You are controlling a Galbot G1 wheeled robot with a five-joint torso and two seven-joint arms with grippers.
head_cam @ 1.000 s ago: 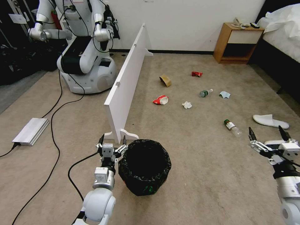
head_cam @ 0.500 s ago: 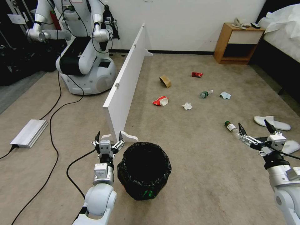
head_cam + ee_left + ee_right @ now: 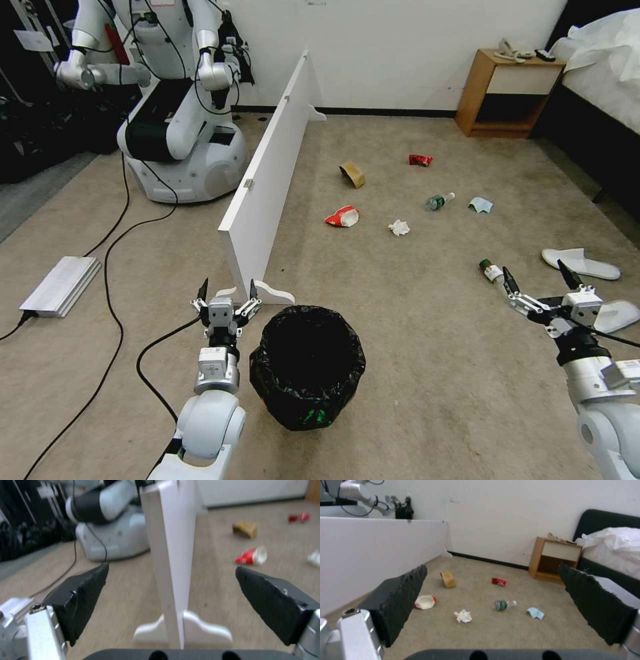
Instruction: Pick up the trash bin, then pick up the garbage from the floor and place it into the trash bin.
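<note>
- Beige carpet (image 3: 413, 347) covers the room up to a white wall, with a wooden nightstand (image 3: 508, 92) and a dark-framed bed with white bedding (image 3: 603, 60) in the far right corner.
- Left of centre, a long white board on scalloped feet (image 3: 267, 193) stands on edge; beyond it are a second white wheeled robot (image 3: 177, 120), black cables and a flat silver box (image 3: 60, 285).
- The small round bin lined with a glossy black bag (image 3: 308, 363) stands on the carpet at the near end of the board; the bag hides nearly all of its body.
- The left gripper (image 3: 225, 293) hangs just left of the bin's rim, fingers spread wide, apart from the bag.
- The right gripper (image 3: 537, 279) hovers over bare carpet well to the right, fingers equally spread, holding nothing.
- Litter lies scattered beyond: a tan paper bag (image 3: 353, 173), a red can (image 3: 420, 159), a crushed red-and-white cup (image 3: 343, 216), a white tissue (image 3: 399, 227), a green-labelled clear bottle (image 3: 439, 199) and a light blue cloth (image 3: 480, 204).
- A second bottle (image 3: 492, 270) is partly covered by the right gripper's finger.
- One white slipper (image 3: 580, 263) lies in full view; another (image 3: 617, 313) is partly hidden by the right arm.
</note>
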